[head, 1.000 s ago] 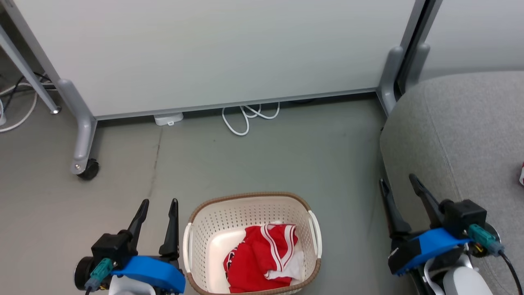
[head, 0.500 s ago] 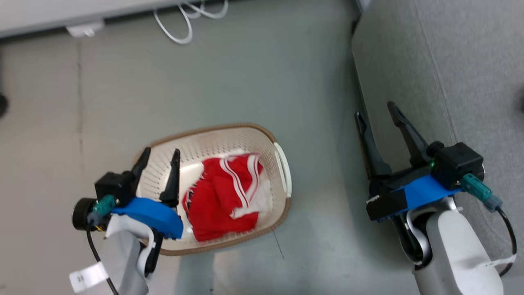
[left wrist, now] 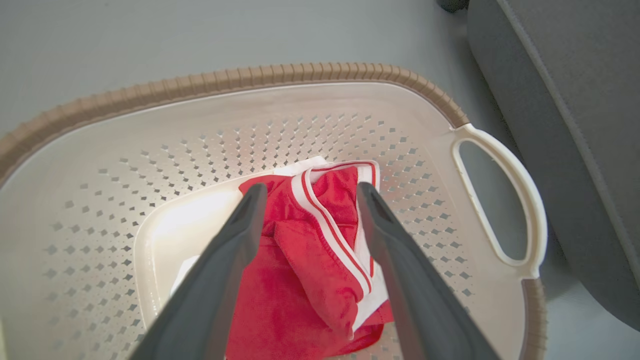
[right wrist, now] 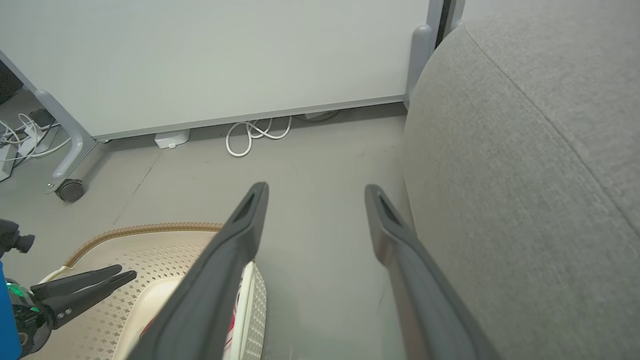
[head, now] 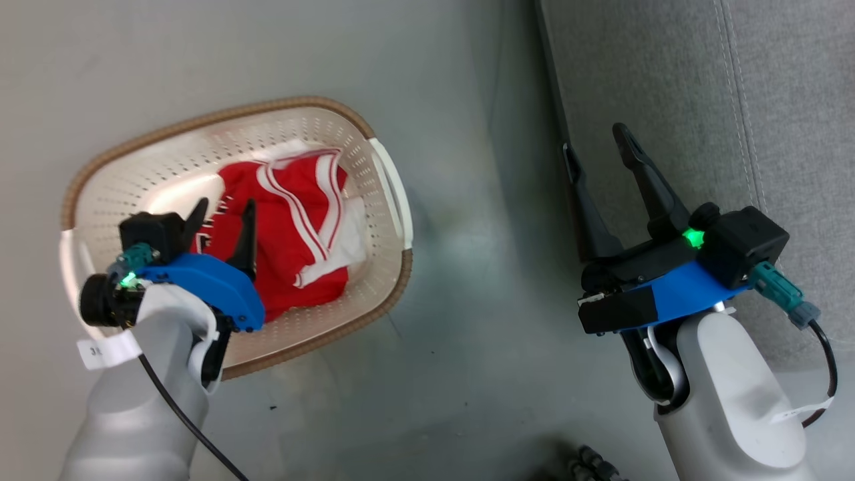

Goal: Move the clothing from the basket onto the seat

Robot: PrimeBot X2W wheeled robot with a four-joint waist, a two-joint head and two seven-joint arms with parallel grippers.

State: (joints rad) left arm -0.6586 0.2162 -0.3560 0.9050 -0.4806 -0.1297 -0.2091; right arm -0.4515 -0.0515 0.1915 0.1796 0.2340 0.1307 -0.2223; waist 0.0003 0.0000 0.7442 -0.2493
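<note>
Head view: you see the basket [head: 220,117] standing on the grey floor [head: 454,300] at the left, with the clothing [head: 294,220], red with white stripes, bunched in its base. The left gripper [head: 226,207] hangs over the basket's near-left part, its two dark fingers spread wide and empty, their tips above the left edge of the red fabric. Whether they touch it you cannot tell from here. The right gripper [head: 594,139] stands well apart at the right, jaws equally wide and holding nothing, beside the left edge of the seat [head: 668,80], whose grey upholstery shows a stitched seam.

Left wrist view: you look along the left gripper [left wrist: 311,189] into the basket [left wrist: 250,135]. Its parted fingers frame the clothing [left wrist: 300,290], which lies between them on the basket floor, a white-striped hem towards the far side. The white handle [left wrist: 525,182] is at the right, and the seat [left wrist: 575,125] lies just beyond it.

Right wrist view: you see the right gripper [right wrist: 315,189] open over bare floor, its right finger near the side of the seat [right wrist: 525,175]. The basket [right wrist: 150,229] sits at the lower left, with the left gripper [right wrist: 125,271] over it. A white panel [right wrist: 225,60] on a castor [right wrist: 70,190] and a coiled cable [right wrist: 250,137] stand at the far side.
</note>
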